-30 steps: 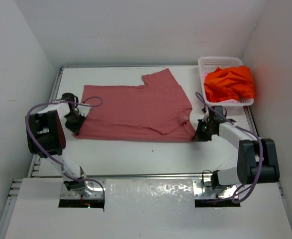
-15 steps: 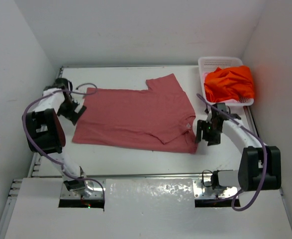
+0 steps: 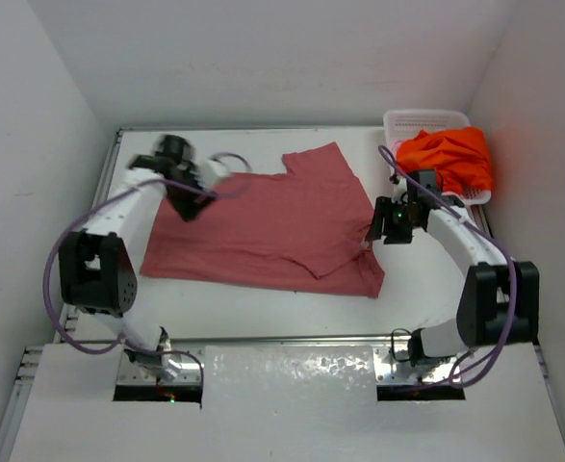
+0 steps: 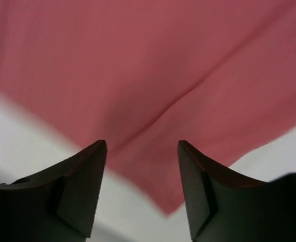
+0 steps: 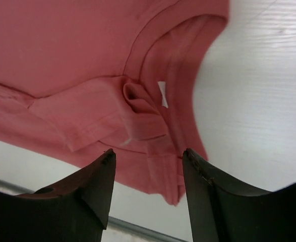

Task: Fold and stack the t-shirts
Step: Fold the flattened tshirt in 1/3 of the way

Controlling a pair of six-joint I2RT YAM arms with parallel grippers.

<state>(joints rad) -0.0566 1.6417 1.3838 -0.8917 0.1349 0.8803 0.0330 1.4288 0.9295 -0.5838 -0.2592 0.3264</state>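
Dusty rose-red cloth t-shirt [image 3: 272, 221] lies spread on the white table [image 3: 263, 300], slightly nearer me than a second ago, when my grippers sat at its near corners. Now my left gripper [image 3: 184, 197] hangs over its far-left corner, and my right gripper [image 3: 386, 223] over the crumpled collar [image 5: 142, 108]. Both are parted wide, holding nothing. Spreading looks done; folding likely follows.

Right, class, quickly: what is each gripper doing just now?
Left gripper: open, empty, over the rose-red t-shirt.
Right gripper: open, empty, over the same t-shirt.
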